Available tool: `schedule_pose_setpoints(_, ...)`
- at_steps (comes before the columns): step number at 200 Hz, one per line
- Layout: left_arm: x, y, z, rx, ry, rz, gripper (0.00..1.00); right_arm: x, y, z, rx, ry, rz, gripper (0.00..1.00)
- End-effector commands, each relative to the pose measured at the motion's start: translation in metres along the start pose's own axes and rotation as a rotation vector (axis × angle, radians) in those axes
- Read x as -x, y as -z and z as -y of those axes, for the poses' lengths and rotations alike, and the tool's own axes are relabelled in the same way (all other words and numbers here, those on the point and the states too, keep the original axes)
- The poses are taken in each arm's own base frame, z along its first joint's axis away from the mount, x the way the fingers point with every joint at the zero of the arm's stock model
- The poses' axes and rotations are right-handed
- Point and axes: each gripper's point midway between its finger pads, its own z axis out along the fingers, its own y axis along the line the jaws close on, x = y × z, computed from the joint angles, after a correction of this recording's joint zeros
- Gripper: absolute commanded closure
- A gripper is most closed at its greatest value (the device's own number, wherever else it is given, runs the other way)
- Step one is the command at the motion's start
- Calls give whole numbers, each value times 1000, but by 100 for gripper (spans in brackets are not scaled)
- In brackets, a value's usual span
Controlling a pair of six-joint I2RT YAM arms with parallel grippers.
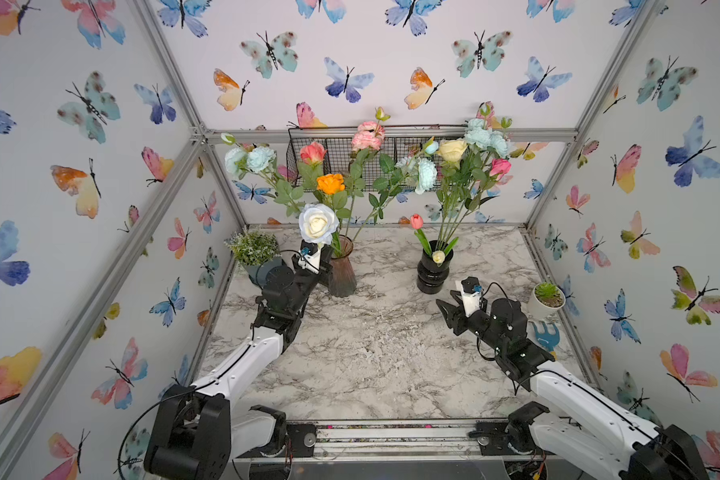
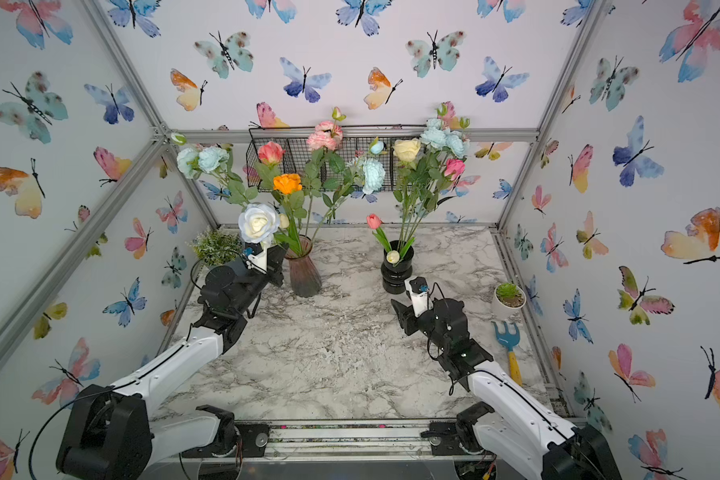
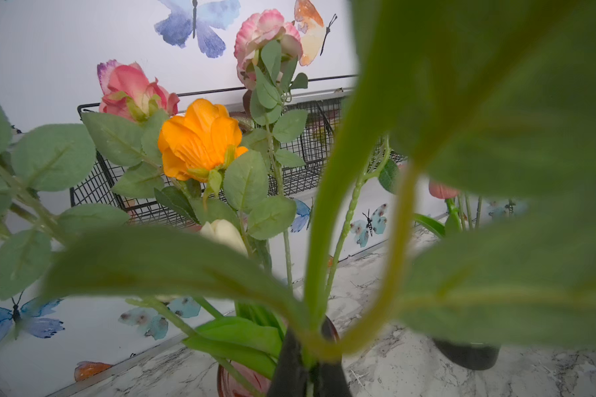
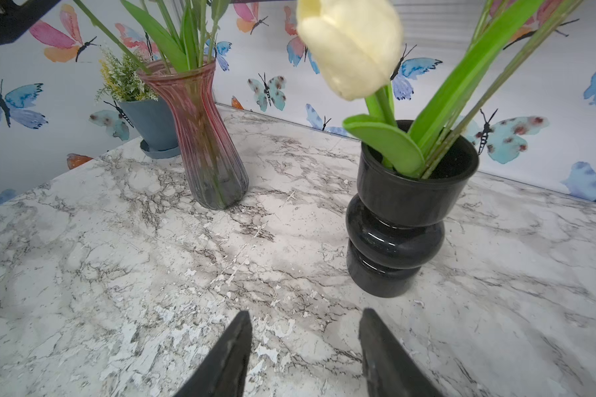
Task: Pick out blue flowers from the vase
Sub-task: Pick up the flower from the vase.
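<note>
Marble tabletop (image 1: 375, 357) lies open in the middle, with a clear lane between the pink glass vase (image 1: 344, 274) and the black vase (image 1: 433, 272). The white rose tinged blue (image 1: 318, 223) and leafy stems (image 1: 355, 183) crowd over the pink one. A succulent pot (image 1: 546, 300) and rake (image 1: 544, 334) line the right edge.

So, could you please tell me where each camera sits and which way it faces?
Top views: high over the front edge, looking down toward the back wall at the marble table, pink glass vase and black vase; left arm and right arm show.
Left wrist: by the pink glass vase, facing the orange rose and wire basket; left gripper shut on a green stem.
Right wrist: low over the marble table, facing the black vase; right gripper open.
Shared: every view shows the pink glass vase.
</note>
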Motion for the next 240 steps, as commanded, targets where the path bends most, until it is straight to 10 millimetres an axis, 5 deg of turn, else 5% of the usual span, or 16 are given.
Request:
schedule_pose_setpoints(1, 25, 2, 2, 13, -22, 42, 100, 16, 4, 0, -15, 18, 28, 48)
schedule_pose_setpoints(60, 76, 8, -2, 40, -54, 80, 100, 38, 13, -2, -18, 44, 53, 48)
schedule_pose_setpoints(161, 177, 52, 14, -19, -2, 180, 100, 117, 34, -2, -44, 131, 171, 49)
schedule_pose_setpoints(240, 210, 98, 50, -224, 109, 196, 100, 151, 48, -55, 185, 208, 204, 50)
